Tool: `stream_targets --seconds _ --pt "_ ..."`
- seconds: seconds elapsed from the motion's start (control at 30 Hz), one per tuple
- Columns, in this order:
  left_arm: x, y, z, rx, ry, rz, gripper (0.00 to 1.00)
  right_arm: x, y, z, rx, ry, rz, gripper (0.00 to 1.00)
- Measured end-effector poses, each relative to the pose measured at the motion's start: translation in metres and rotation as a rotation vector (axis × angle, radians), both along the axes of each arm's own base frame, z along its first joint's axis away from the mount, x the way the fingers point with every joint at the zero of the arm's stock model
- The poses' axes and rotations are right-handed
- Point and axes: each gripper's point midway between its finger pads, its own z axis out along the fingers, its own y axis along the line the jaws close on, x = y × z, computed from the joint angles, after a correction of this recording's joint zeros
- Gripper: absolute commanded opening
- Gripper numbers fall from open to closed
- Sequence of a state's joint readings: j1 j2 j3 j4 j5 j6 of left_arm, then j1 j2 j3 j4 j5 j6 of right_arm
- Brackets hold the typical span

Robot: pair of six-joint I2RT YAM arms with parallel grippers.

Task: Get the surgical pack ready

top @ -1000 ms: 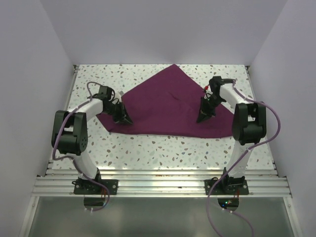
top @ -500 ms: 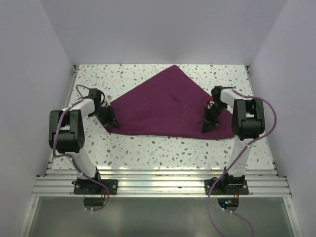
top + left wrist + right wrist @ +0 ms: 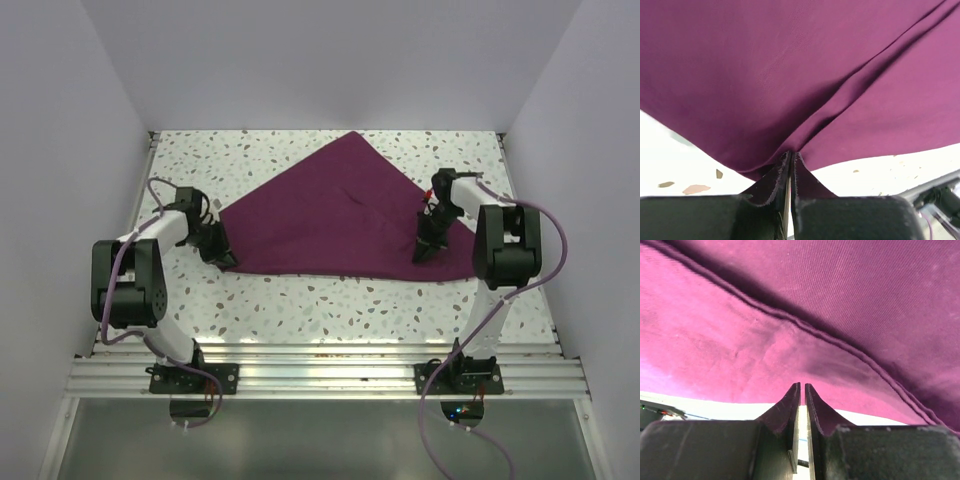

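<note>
The surgical pack shows only as a plum-purple cloth [image 3: 340, 220], spread flat in a rough triangle on the speckled table; no tray, instruments or gauze show. My left gripper [image 3: 218, 250] sits low at the cloth's left corner. In the left wrist view its jaws [image 3: 790, 154] are shut on a pinched fold of the cloth [image 3: 790, 60], which puckers toward the tips. My right gripper [image 3: 424, 252] stands on the cloth's right part, near the right corner. Its jaws [image 3: 802, 385] are all but shut, tips against the cloth [image 3: 815, 290], with no fold seen between them.
Bare speckled table [image 3: 300, 300] lies between the cloth and the aluminium rail [image 3: 320, 365] at the near edge. White walls close in the table on the left, back and right. Purple cables loop off both arms.
My left gripper has pulled leftward, the cloth's left corner staying about where it was. The right gripper has shifted a little right and nearer, and the cloth's right corner has crept right.
</note>
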State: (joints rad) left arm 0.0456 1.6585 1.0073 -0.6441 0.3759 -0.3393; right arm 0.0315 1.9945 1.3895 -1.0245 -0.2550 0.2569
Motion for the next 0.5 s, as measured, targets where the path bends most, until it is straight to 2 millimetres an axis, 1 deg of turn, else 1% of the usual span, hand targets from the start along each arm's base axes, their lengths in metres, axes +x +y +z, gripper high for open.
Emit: stream_targets --seconds 0.03,0.13,0.17,0.23,0.27,0.3,0.37,0.4,0.47,0.5 --pt "-0.009 -0.002 -0.009 -0.010 0.029 0.000 0.02 0.001 0.000 0.001 0.000 -0.008 0.000 0.12" --pt "-0.026 -0.004 -0.030 -0.042 0.108 0.016 0.00 0.000 -0.001 -0.002 -0.004 -0.013 0.000 0.12" --pt "-0.028 -0.005 -0.030 -0.072 0.120 0.029 0.00 -0.001 -0.002 -0.005 -0.011 -0.011 0.001 0.12" --pt "-0.027 -0.001 -0.030 -0.094 0.123 0.055 0.00 -0.005 -0.006 -0.010 -0.033 0.005 0.003 0.12" --pt "-0.026 0.002 -0.029 -0.098 0.122 0.067 0.04 -0.006 -0.007 -0.014 -0.043 0.015 0.003 0.12" --pt "-0.024 0.005 -0.029 -0.097 0.119 0.077 0.16 -0.007 -0.007 -0.014 -0.042 0.020 0.002 0.13" --pt "-0.019 0.013 -0.025 -0.074 0.110 0.087 0.30 -0.007 -0.008 -0.014 -0.045 0.021 0.001 0.14" --pt "-0.014 0.019 -0.023 -0.046 0.096 0.093 0.41 -0.006 -0.008 -0.013 -0.048 0.019 0.003 0.15" --pt "0.000 0.031 -0.013 0.014 0.049 0.106 0.49 -0.006 -0.008 -0.013 -0.056 0.018 0.006 0.15" --pt "0.009 0.038 -0.005 0.045 0.017 0.117 0.55 -0.005 -0.008 -0.012 -0.057 0.015 0.008 0.15"
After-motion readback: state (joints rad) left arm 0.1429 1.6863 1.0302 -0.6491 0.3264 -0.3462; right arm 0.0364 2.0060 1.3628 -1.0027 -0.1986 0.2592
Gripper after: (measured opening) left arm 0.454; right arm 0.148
